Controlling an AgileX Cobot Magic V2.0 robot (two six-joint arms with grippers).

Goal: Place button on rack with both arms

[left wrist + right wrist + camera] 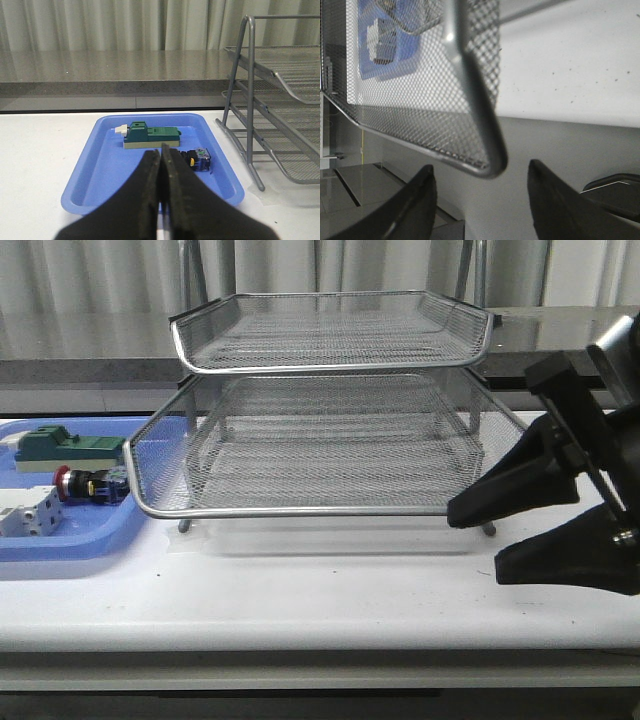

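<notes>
- Beside the rack [330,455], at its front right corner, the right hand [487,540] is spread around the pulled-out tray's rim; close squarely on the rim before moving it.
- Left of the rack, in the blue tray [100,170], lies the button [88,485].
- Short of the button, the left hand [161,200] is pressed together; it should open before descending.

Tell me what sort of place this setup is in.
Probably a lab or test workbench: a plain white table against curtains, a wire-mesh rack, a blue tray of industrial parts including a button, and robot grippers.
</notes>
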